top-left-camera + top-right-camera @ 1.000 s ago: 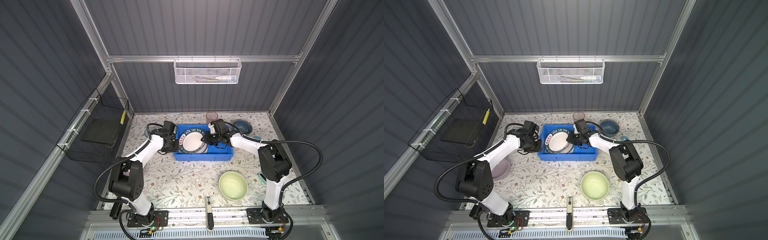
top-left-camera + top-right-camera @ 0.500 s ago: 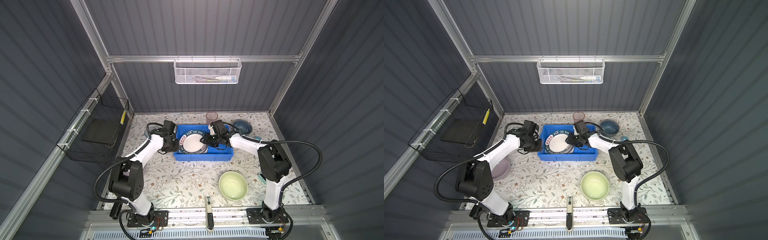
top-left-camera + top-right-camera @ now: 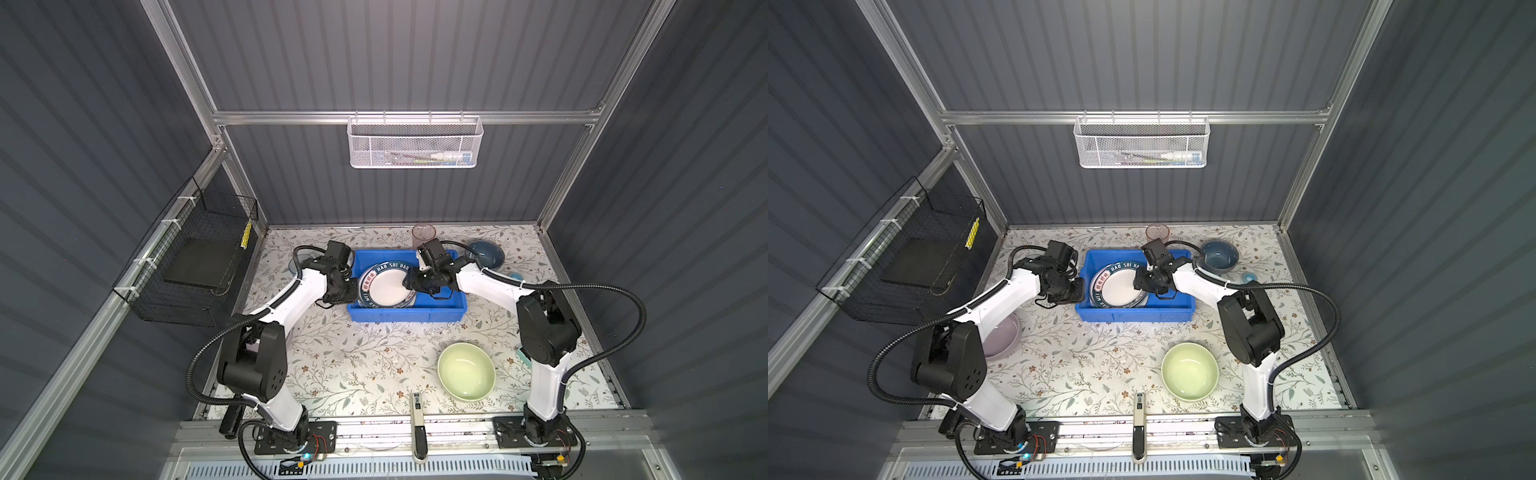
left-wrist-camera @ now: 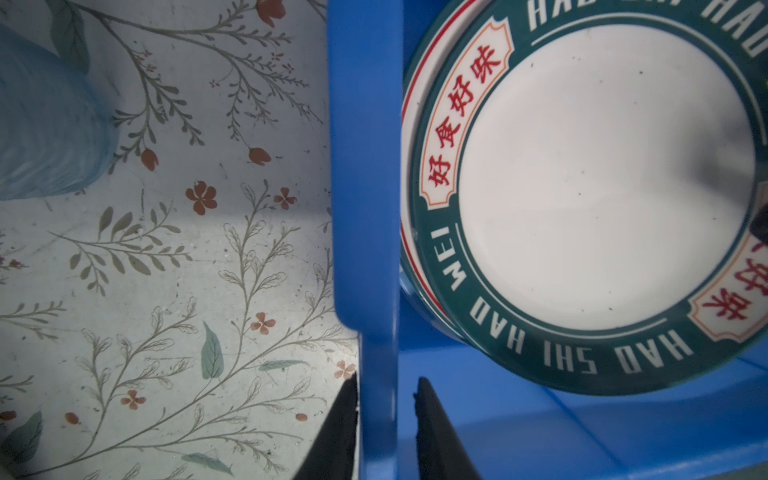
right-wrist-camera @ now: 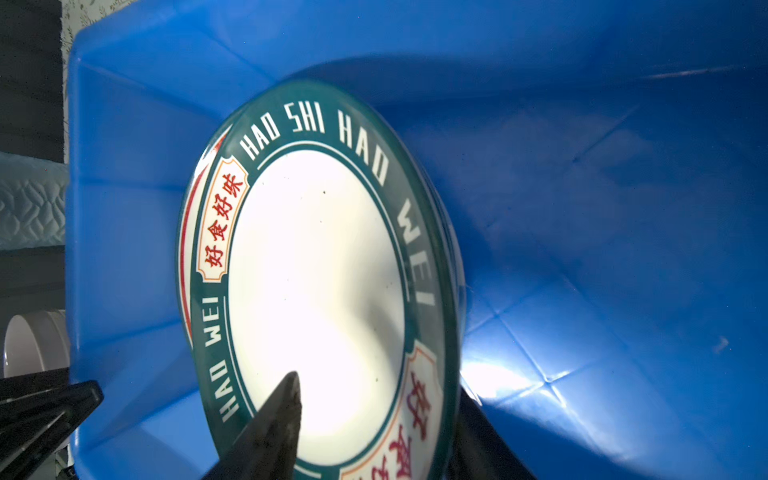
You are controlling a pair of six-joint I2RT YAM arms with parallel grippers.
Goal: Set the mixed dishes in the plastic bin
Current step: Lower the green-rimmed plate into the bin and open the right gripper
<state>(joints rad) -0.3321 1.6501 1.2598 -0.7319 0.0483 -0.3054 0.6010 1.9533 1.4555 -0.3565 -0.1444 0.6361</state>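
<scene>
- The left gripper pinches the short left wall of the plastic bin, with 1 finger outside and 1 inside. This grip most likely pins the light tray so it cannot slide while dishes go in.
- The green lettered plate lies in the left half of the bin. It is tilted because it rests on a second plate, whose red-lined rim peeks out beneath it.
- The right gripper sits at the plate's right edge with its fingers parted, 1 over the white face and 1 behind the rim. In this close, dim view they seem not to squeeze the plate, which fits a release.
- Outside the bin, on the floral table:
  - the pale green bowl near the front
  - the grey-blue bowl and pink tumbler at the back
  - the lilac bowl beside the left arm
  - the blue tumbler left of the bin
- So 2 plates are in, and I count 5 dishes waiting.
</scene>
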